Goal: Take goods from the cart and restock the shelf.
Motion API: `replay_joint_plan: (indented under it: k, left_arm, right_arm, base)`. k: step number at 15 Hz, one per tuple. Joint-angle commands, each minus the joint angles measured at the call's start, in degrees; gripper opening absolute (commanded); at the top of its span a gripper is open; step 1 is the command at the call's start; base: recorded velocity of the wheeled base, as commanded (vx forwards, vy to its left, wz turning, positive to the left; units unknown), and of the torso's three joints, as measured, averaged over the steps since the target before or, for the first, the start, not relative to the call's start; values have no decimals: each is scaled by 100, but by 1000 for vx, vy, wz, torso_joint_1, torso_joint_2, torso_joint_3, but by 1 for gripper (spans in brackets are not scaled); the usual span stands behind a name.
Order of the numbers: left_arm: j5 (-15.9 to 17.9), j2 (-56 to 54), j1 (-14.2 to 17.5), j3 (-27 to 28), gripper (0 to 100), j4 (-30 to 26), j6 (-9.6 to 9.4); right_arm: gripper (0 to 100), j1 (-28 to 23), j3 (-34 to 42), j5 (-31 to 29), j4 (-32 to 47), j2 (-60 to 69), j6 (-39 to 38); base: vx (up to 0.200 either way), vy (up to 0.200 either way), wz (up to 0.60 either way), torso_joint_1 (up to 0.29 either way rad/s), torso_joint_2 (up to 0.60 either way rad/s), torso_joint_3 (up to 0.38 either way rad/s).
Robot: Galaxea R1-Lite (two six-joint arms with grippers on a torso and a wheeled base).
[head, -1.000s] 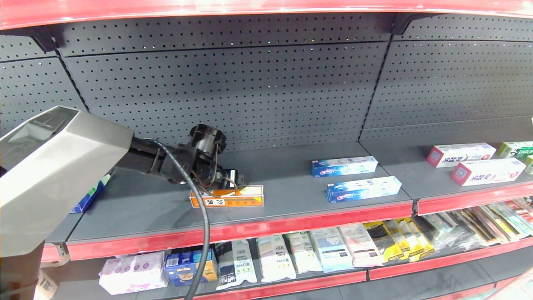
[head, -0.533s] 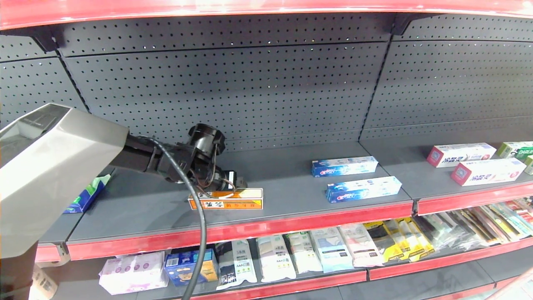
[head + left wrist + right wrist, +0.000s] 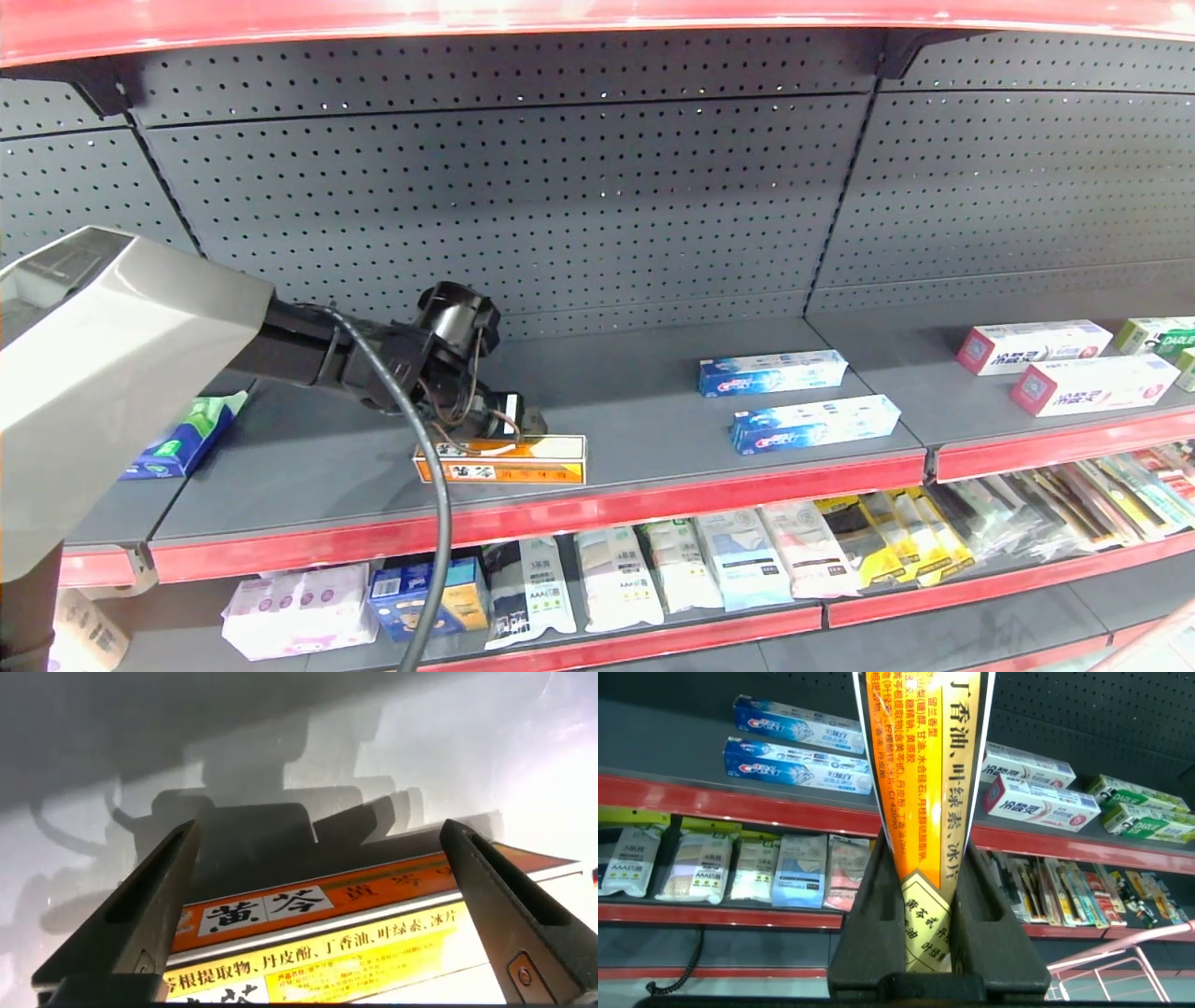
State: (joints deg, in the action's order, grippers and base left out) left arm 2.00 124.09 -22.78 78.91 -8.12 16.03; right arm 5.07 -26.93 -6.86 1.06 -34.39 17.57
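L gripper (image 3: 509, 427) sits centre-left in the head view, its arm coming in from the left edge. It hangs low over the orange-and-white long cardboard box (image 3: 501, 459). That box lies flat, lengthwise along the front of the dark grey metal shelf (image 3: 653, 425), just behind the red front lip (image 3: 560, 509). In the L wrist view the black fingers (image 3: 154, 905) are spread wide, one toward each end of the box (image 3: 318, 924), so it is released, not clamped. Can't tell whether the tips touch its top.

R gripper (image 3: 924, 859) is clenched on an orange-and-yellow long cardboard box (image 3: 920, 756). The box stands upright betw. the two black fingers (image 3: 878, 896), lower end down in the jaws.

Rest, head view:
- Rear blue-and-white toothpaste box (image 3: 773, 372) is right of centre. Front blue-and-white toothpaste box (image 3: 815, 424) is just in front of it. Both lie flat, apart from each other and well apart from the orange-and-white one.
- Two red-and-white flat cartons (image 3: 1092, 385) are at far right on the next shelf bay, w/ green-and-white cartons (image 3: 1158, 334) at the right edge.
- Blue-and-green packet (image 3: 182, 439) is at mid-left, partly hidden by the arm.
- Perforated dark grey back panel (image 3: 560, 187) fills the upper frame.
- On the lower shelf, a row of flat pale packets (image 3: 681, 565) runs along bottom centre, w/ a pink-and-white soft pack (image 3: 299, 611) at lower left.
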Motion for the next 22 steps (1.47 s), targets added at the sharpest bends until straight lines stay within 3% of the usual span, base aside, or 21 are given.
replay_joint_plan:
  k: [1,10,22]
  left_arm:
    - [2,-95,2,-60,100,-58,-3]
    - [2,-315,11,-429,100,-296,-3]
    - [2,-280,64,-359,100,-181,-100]
  right_arm:
    - [0,3,3,1,-1,20,-8]
    - [0,3,12,71,-1,29,-16]
    - [0,3,74,71,-1,29,-34]
  base:
    - [0,0,0,0,0,0]
    - [0,0,0,0,0,0]
    - [0,0,0,0,0,0]
